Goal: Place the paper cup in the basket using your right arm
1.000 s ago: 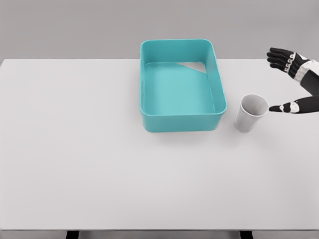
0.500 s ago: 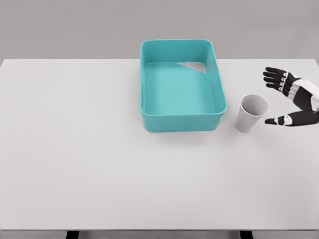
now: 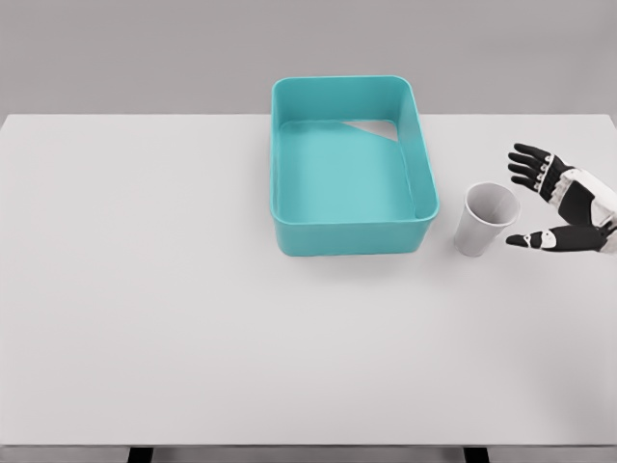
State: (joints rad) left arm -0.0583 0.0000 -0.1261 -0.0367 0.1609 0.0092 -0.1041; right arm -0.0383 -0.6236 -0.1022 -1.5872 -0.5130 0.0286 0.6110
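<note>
Beside the teal basket (image 3: 352, 236), upright paper cup (image 3: 484, 220), right hand (image 3: 559, 203) spread open just right of it

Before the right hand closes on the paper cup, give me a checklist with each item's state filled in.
1. Paper cup upright on the white table, mouth up: ok.
2. Right hand open, thumb and fingers spread toward the cup: ok.
3. Hand around the cup: not ok; it sits to the cup's right with a visible gap, touching nothing.
4. Teal basket open-topped and nothing inside it: ok.
5. Path from cup to basket: ok; the cup stands just right of the basket's near right corner with nothing between.
6. Left arm out of the way: ok; it is not in view.
</note>
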